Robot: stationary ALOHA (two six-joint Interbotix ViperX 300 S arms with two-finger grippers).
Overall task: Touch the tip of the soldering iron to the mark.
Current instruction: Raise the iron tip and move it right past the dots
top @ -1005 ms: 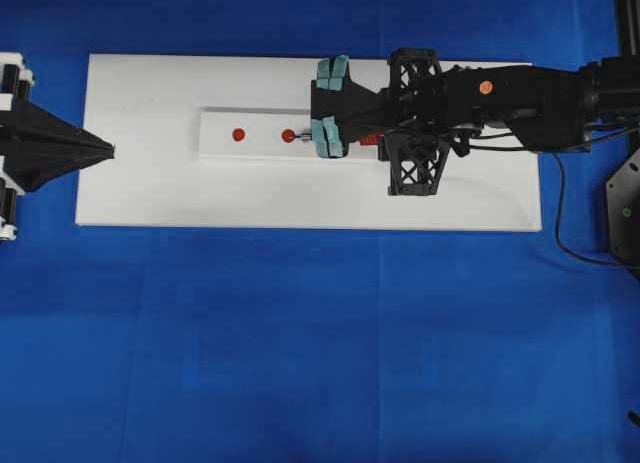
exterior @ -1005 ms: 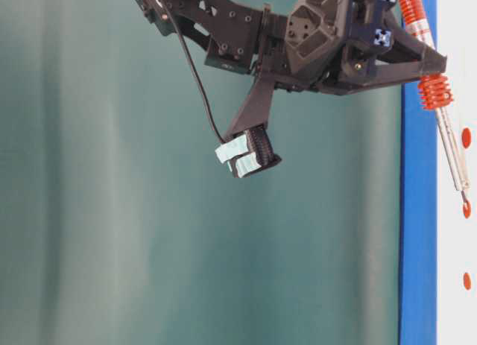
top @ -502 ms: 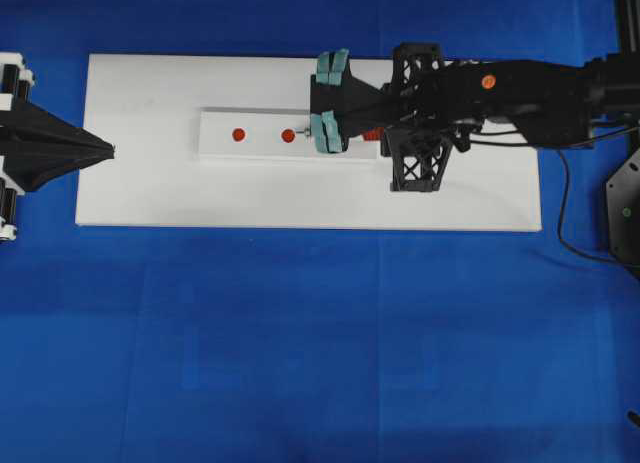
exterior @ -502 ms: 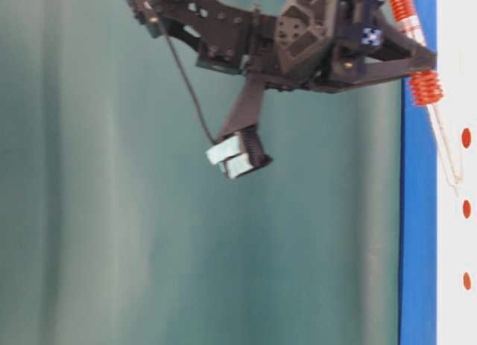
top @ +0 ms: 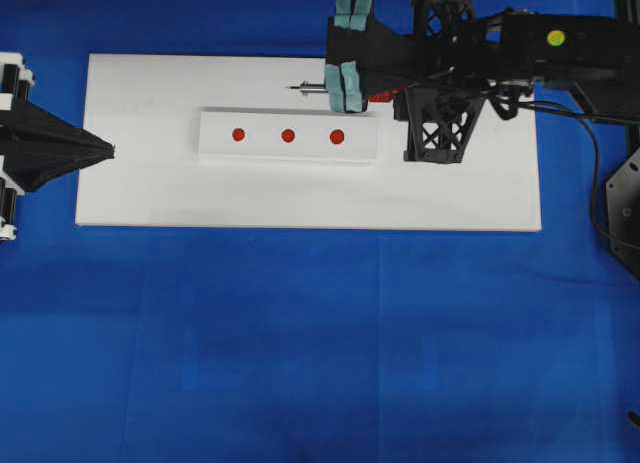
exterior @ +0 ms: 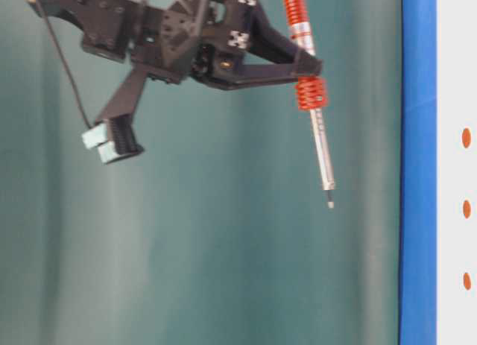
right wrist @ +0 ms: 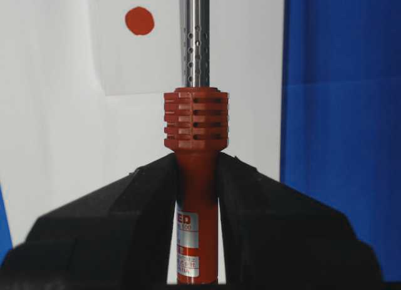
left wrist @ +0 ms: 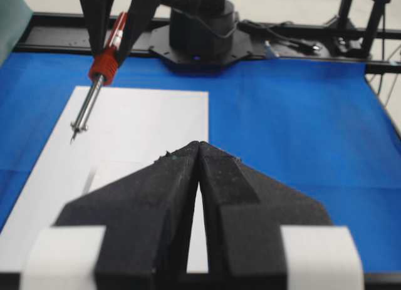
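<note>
My right gripper [right wrist: 197,196] pinches the soldering iron [exterior: 308,99], its tip [top: 291,86] in the air at twelve o'clock from the middle red mark [top: 288,136]. Left gripper [left wrist: 198,177] pressed together.

- The soldering iron [exterior: 311,99] had a red-orange handle with a ribbed collar, a printed label low on the handle, and a thin silver shaft perforated near the collar.
- It hung in the air, tilted, shaft pointing down toward the white board [top: 150,198].
- The tip [exterior: 330,203], fine and dark, was clear of the surface, touching nothing.
- Three red marks [top: 288,136] sat in a row on a white strip; seen from overhead, the tip lay beside the strip, off the marks.
</note>
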